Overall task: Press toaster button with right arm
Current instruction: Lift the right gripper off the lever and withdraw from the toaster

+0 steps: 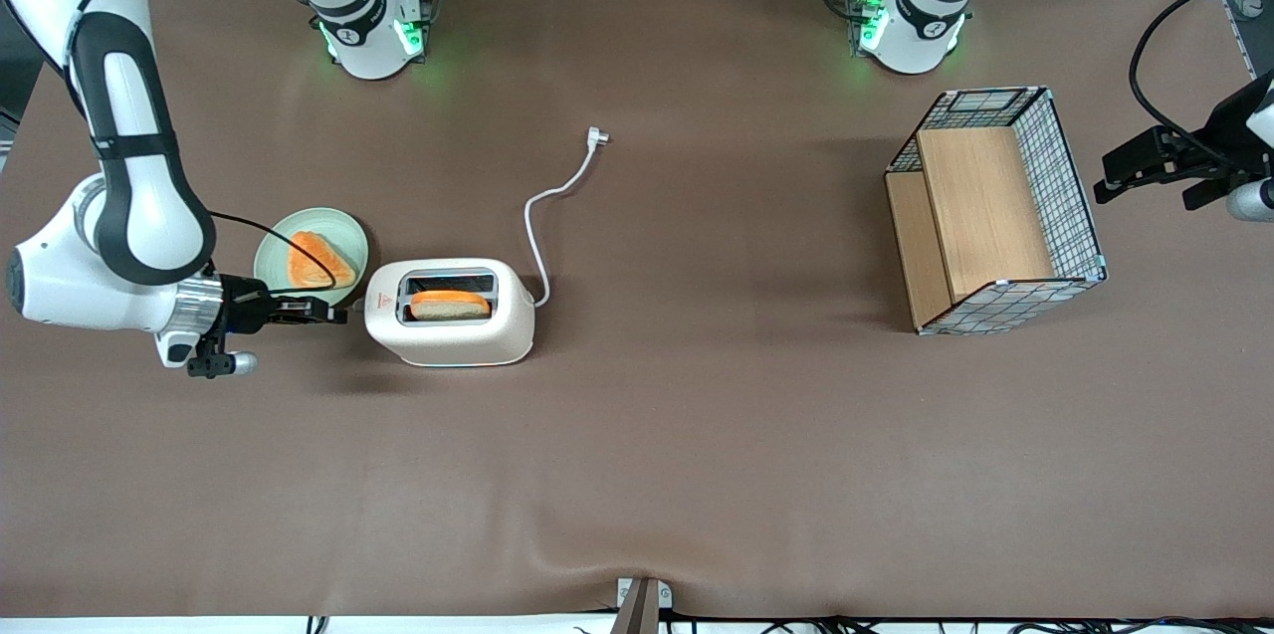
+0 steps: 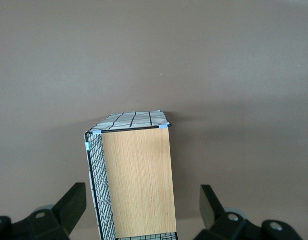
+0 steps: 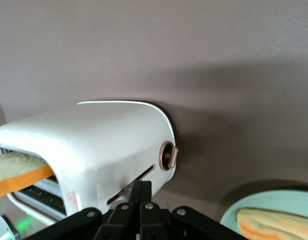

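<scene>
The cream-white toaster lies on the table with a slice of bread in one slot. The right arm reaches in low from the working arm's end of the table. My gripper is shut, its tips against the toaster's narrow end face, the end without the cord. In the right wrist view the closed fingers sit on the lever slot of the toaster. A bit of the pale grey toaster button shows right beside the fingertips; the rest is hidden.
A pale green plate with a toast piece sits farther from the front camera, close to the gripper. A bronze-ringed dial is on the end face. The white cord ends in a plug. A wire basket stands toward the parked arm's end.
</scene>
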